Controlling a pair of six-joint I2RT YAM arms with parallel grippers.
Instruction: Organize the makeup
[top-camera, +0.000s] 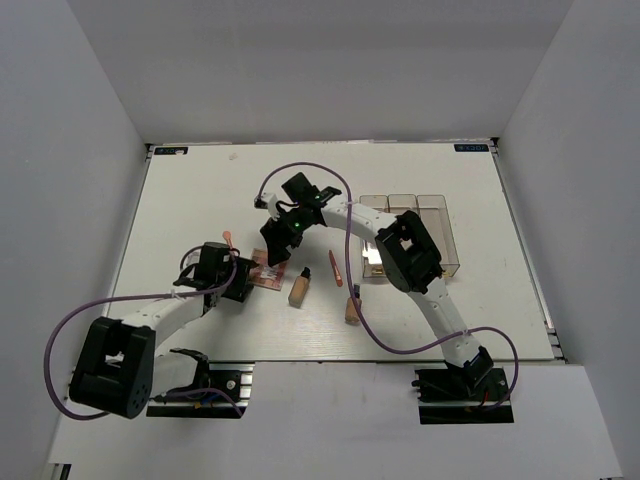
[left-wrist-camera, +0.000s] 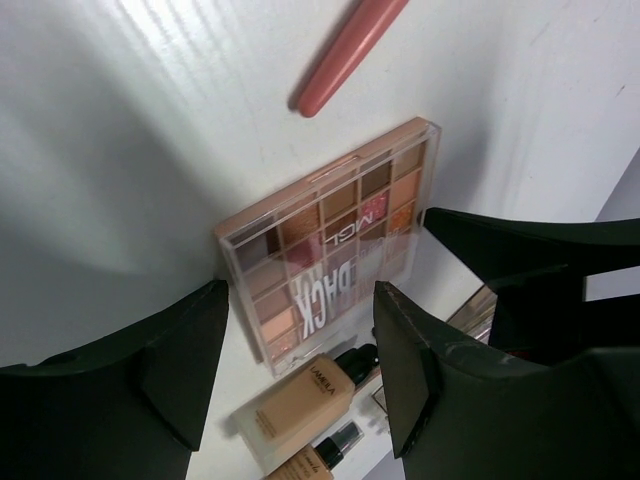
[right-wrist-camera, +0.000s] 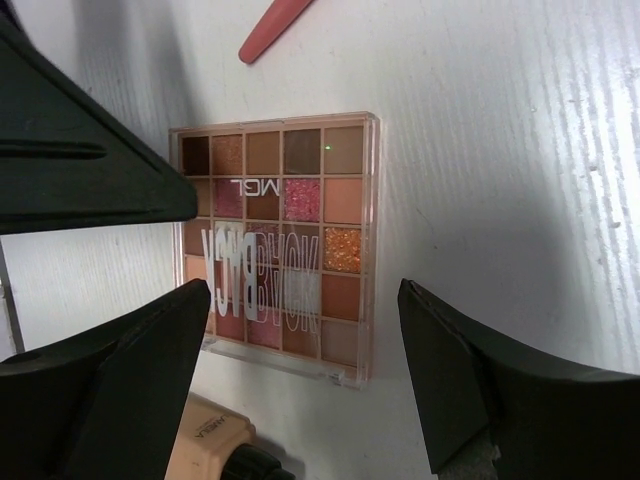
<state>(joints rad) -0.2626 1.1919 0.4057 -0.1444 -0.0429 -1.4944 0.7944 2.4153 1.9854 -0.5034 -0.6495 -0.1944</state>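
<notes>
A flat eyeshadow palette (top-camera: 268, 273) with pink and brown pans lies on the white table; it also shows in the left wrist view (left-wrist-camera: 330, 235) and the right wrist view (right-wrist-camera: 275, 235). My left gripper (top-camera: 238, 282) is open at its left edge, jaws apart above it (left-wrist-camera: 300, 297). My right gripper (top-camera: 277, 247) is open just behind it, jaws at its far end. One beige bottle with a black cap (top-camera: 300, 288) lies right of the palette (left-wrist-camera: 300, 400) (right-wrist-camera: 205, 447). A second bottle (top-camera: 352, 308) lies further right. A thin pink stick (top-camera: 336, 268) lies between them.
The clear three-compartment box (top-camera: 436, 233) stands at the right, partly behind the right arm. A small pink-tipped stick (top-camera: 229, 241) lies behind the left gripper. Purple cables loop over both arms. White walls enclose the table on three sides.
</notes>
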